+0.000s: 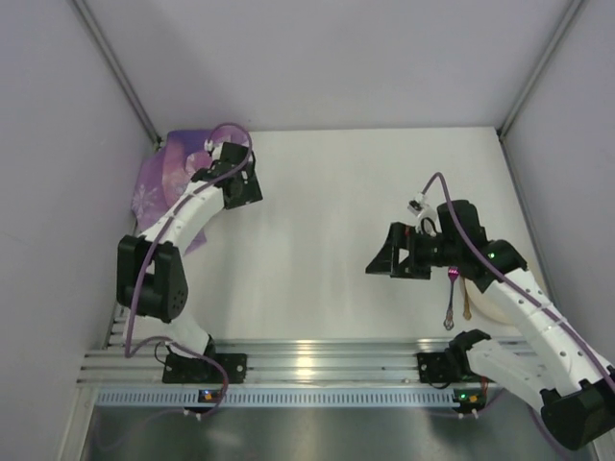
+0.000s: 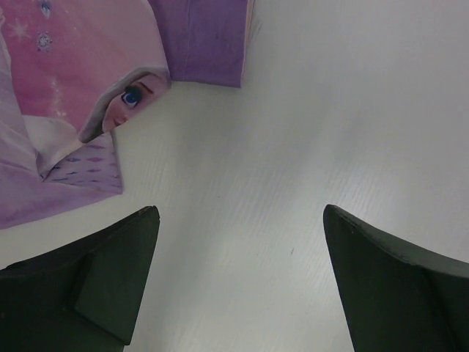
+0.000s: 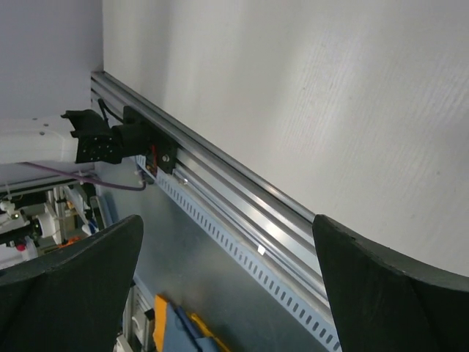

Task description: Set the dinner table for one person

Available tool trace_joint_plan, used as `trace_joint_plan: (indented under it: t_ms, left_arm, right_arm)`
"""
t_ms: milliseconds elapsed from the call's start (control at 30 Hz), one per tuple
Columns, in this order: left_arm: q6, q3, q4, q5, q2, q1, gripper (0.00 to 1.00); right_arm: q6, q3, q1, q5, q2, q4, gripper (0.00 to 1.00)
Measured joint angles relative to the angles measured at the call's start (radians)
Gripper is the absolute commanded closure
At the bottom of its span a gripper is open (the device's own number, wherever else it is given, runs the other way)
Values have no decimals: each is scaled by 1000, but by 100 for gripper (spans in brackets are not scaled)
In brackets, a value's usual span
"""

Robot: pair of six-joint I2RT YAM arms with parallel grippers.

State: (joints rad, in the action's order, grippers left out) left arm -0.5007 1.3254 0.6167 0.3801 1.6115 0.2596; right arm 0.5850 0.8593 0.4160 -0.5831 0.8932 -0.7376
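The off-white dinner table lies under both arms, with its ribbed aluminium rail along the near edge. A crumpled purple Elsa placemat sits at the back left corner; it also shows in the left wrist view, folded over itself. My left gripper is open and empty, just right of the placemat and over bare tabletop. My right gripper is open and empty above the table's right half, pointing left. A cream plate and a metal utensil with a magenta tip lie partly hidden under the right arm.
Grey walls close in the back and both sides of the table. The right wrist view shows the rail, the left arm's base and clutter below the table edge.
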Motion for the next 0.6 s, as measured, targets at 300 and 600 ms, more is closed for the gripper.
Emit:
trace_joint_plan:
  t_ms: [300,600]
  left_arm:
    - [72,204,38,24,311,-15,1]
    - [106,360,30,-45,486,-139,10]
  right_arm:
    - [-19,53,-44,58,54,-26,0]
    - [-16,72,-81,98,134,-32,0]
